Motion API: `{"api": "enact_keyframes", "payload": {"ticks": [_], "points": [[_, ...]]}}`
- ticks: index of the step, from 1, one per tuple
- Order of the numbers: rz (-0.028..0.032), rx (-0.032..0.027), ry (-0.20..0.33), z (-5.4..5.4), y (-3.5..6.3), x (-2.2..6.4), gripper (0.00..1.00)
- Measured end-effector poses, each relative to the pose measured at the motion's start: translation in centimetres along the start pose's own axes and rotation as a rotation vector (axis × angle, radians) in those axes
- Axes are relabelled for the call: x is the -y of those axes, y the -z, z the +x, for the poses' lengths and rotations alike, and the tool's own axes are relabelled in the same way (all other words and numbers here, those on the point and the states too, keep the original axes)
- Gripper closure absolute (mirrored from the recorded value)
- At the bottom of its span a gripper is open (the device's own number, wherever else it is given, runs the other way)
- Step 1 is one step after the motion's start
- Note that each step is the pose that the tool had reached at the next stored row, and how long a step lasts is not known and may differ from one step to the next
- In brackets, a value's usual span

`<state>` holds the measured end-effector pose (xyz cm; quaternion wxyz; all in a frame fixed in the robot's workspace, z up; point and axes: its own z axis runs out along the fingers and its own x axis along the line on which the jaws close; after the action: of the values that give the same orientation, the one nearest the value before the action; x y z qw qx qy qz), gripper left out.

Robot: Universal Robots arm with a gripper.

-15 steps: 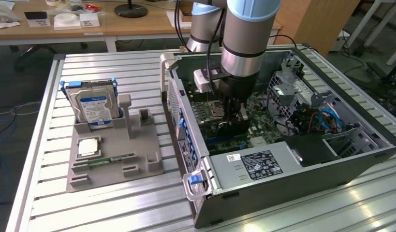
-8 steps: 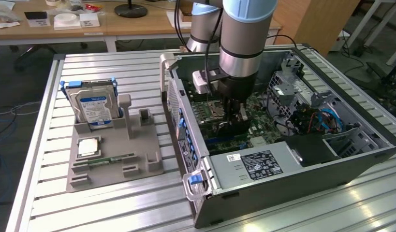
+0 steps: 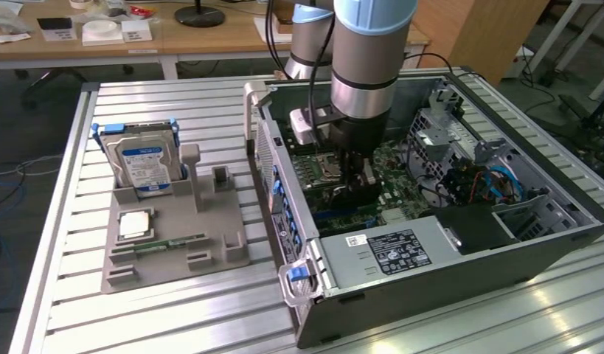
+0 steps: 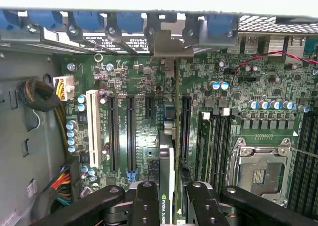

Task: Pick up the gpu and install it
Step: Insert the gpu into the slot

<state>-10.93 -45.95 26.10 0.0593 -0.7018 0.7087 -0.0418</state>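
My gripper (image 3: 359, 183) reaches down from above into the open computer case (image 3: 567, 221), over the green motherboard (image 4: 134, 82). The gpu (image 4: 169, 136) shows edge-on in the wrist view, a thin dark card with its silvery bracket (image 4: 169, 43) lying against the case's rear slot wall. The gripper (image 4: 171, 206) is shut on the card, one black finger (image 4: 144, 203) on each side. The card stands upright along the slots, between the black expansion slots and the memory slots. Whether its edge sits in a slot I cannot tell. In the exterior view the gpu (image 3: 339, 198) is a dark shape under the fingers.
At the exterior view's left a grey fixture (image 3: 223, 254) holds a silver hard drive (image 3: 144, 164), a square chip (image 3: 136, 223) and a green memory stick (image 3: 174, 243). Inside the case are a CPU socket (image 4: 258, 171), cable bundles (image 4: 37, 94) and a labelled power supply (image 3: 395, 251).
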Motion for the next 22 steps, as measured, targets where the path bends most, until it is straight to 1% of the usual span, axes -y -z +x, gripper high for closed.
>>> {"api": "enact_keyframes", "payload": {"ticks": [3,13,22], "points": [[0.0025,-0.0001,0.0,0.01,0.0,-0.06,0.74],[0.0034,-0.0004,-0.001,0.12,0.03,-0.26,0.74],[0.0058,-0.0002,-0.001,0.16,0.04,-0.57,0.74]]}}
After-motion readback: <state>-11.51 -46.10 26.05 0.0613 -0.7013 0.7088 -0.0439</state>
